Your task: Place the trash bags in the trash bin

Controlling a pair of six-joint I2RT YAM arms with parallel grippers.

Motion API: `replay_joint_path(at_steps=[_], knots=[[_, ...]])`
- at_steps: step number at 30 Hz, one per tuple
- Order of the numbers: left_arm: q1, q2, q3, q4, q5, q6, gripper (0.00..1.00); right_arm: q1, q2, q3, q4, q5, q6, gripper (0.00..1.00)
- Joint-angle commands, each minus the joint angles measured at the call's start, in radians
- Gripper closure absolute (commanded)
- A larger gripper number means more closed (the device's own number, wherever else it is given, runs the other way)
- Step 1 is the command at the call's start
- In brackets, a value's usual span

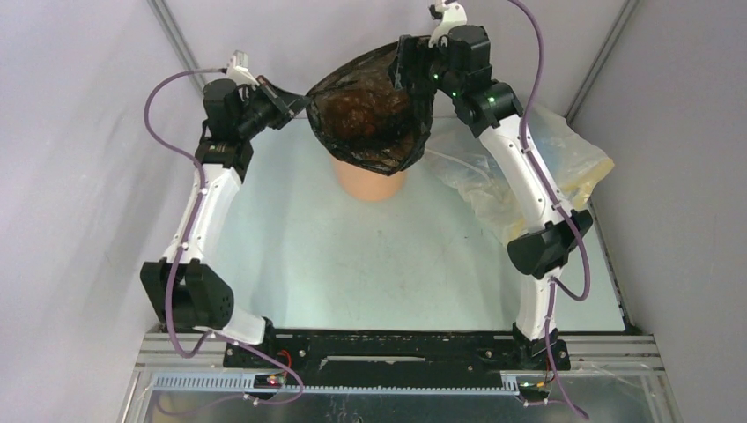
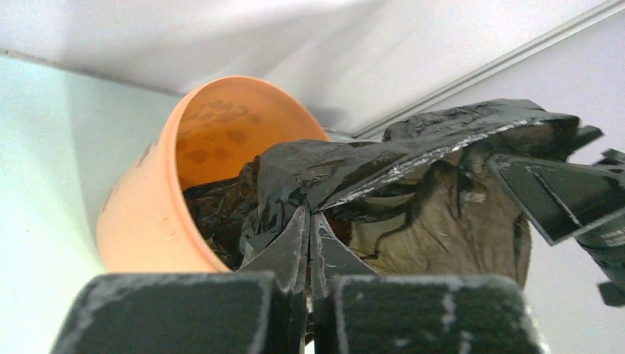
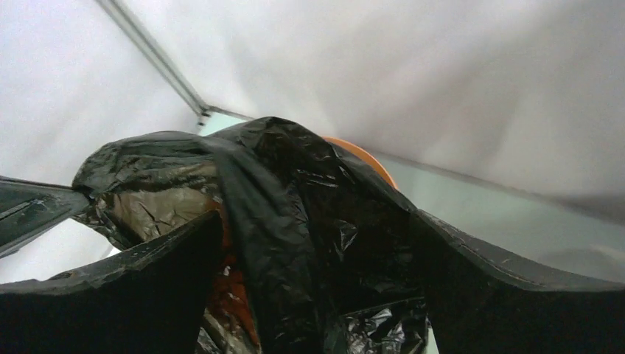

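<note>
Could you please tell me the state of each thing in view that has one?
Black bag: stretched open over the bin, partly inside.
Bin: upright, mouth covered by the black bag.
Left pincer: shut on the black bag's edge.
Right pincer: open, astride the black bag.
Yellowish bag: lying crumpled.

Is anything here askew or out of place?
The bag is stretched over the bin, wider than its rim and only partly inside; the left gripper pinches one edge. A crumpled yellowish bag lies at the right.
</note>
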Motion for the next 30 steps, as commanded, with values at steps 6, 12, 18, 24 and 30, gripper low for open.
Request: replay_joint_path(at_steps=[6,12,18,24,30], knots=[[0.007,0.086,0.054,-0.036,-0.054,0.065,1.0,-0.011,0.005,-0.074,-0.163,0.131,-0.021,0.01],[0.007,0.133,0.052,-0.044,-0.066,0.084,1.0,-0.014,0.082,-0.082,-0.206,0.1,0.031,0.0],[0.006,0.176,0.049,-0.049,-0.03,0.088,1.0,-0.016,0.149,-0.041,-0.253,0.16,0.066,0.06],[0.003,0.185,0.027,-0.04,-0.037,0.089,1.0,-0.024,0.186,-0.032,-0.297,0.161,0.12,0.14],[-0.007,0.167,-0.027,-0.016,-0.019,0.072,1.0,-0.013,0.159,-0.045,-0.315,0.151,0.12,0.6]])
